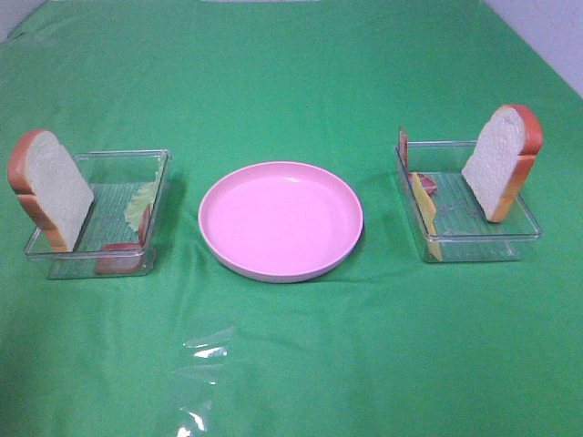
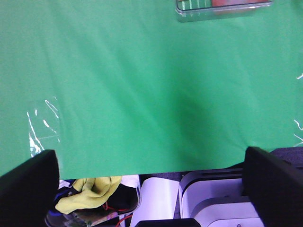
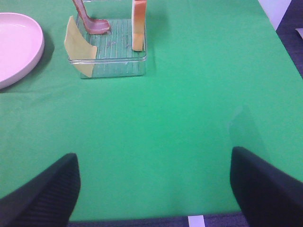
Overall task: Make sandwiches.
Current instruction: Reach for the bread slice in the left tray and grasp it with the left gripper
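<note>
Left gripper (image 2: 151, 189) and right gripper (image 3: 154, 189) spread, empty; bread slice (image 3: 138, 23) propped upright in tray (image 3: 111, 66) ahead of right claw, likely for easy pinching.

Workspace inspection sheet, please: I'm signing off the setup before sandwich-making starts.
Surface: green cloth, flat.
Job's things: left bread slice, lettuce and bacon strip in left tray; right bread slice and second bacon strip in right tray, cheese against its wall; pink plate between, empty.
Clutter: crinkled clear film on the cloth's front.
Grippers: left gripper and right gripper open, empty, over the front edge.
Cables: red wires below the table edge.
Surroundings: yellow rag and white housing below; pale wall behind.
</note>
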`<state>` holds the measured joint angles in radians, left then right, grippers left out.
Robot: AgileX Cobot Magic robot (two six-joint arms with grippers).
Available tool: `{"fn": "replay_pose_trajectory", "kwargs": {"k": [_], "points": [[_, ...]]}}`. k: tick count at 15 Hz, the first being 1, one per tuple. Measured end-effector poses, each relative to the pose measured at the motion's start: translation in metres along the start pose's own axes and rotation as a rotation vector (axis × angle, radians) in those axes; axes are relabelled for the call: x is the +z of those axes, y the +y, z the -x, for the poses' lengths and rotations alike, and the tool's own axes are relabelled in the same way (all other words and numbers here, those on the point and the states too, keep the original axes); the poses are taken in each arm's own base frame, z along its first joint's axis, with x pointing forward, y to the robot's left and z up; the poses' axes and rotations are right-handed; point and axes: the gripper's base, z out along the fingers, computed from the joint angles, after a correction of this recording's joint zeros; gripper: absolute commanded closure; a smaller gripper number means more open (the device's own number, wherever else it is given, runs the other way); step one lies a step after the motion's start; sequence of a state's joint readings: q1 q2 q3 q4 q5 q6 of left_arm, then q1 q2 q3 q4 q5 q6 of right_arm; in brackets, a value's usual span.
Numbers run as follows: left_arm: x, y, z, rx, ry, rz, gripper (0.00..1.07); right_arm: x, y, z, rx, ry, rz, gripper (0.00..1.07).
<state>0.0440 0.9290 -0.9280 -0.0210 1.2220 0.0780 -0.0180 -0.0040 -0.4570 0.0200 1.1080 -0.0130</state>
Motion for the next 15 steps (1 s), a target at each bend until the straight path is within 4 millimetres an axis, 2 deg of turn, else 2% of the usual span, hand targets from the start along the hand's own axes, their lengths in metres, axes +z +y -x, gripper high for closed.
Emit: {"fn": "replay_pose_trajectory", "kwargs": {"k": [5, 6, 7, 8, 10, 13, 15], "points": [[0.036, 0.008, 0.089, 0.002, 0.101, 0.003, 0.09, 0.0, 0.0, 0.0, 0.0, 0.0, 0.0, 0.23], [0.05, 0.009, 0.106, 0.002, 0.124, 0.001, 0.09, 0.0, 0.0, 0.0, 0.0, 0.0, 0.0, 0.23], [0.073, 0.012, 0.13, 0.001, 0.162, -0.002, 0.09, 0.0, 0.0, 0.0, 0.0, 0.0, 0.0, 0.23], [0.078, 0.012, 0.135, 0.0, 0.169, -0.006, 0.09, 0.0, 0.0, 0.0, 0.0, 0.0, 0.0, 0.23], [0.104, 0.011, 0.148, -0.012, 0.215, -0.031, 0.09, 0.0, 0.0, 0.0, 0.0, 0.0, 0.0, 0.23], [0.131, -0.001, 0.163, 0.005, 0.258, -0.061, 0.09, 0.0, 0.0, 0.0, 0.0, 0.0, 0.0, 0.23], [0.152, -0.017, 0.172, 0.016, 0.288, -0.075, 0.09, 0.0, 0.0, 0.0, 0.0, 0.0, 0.0, 0.23]]}}
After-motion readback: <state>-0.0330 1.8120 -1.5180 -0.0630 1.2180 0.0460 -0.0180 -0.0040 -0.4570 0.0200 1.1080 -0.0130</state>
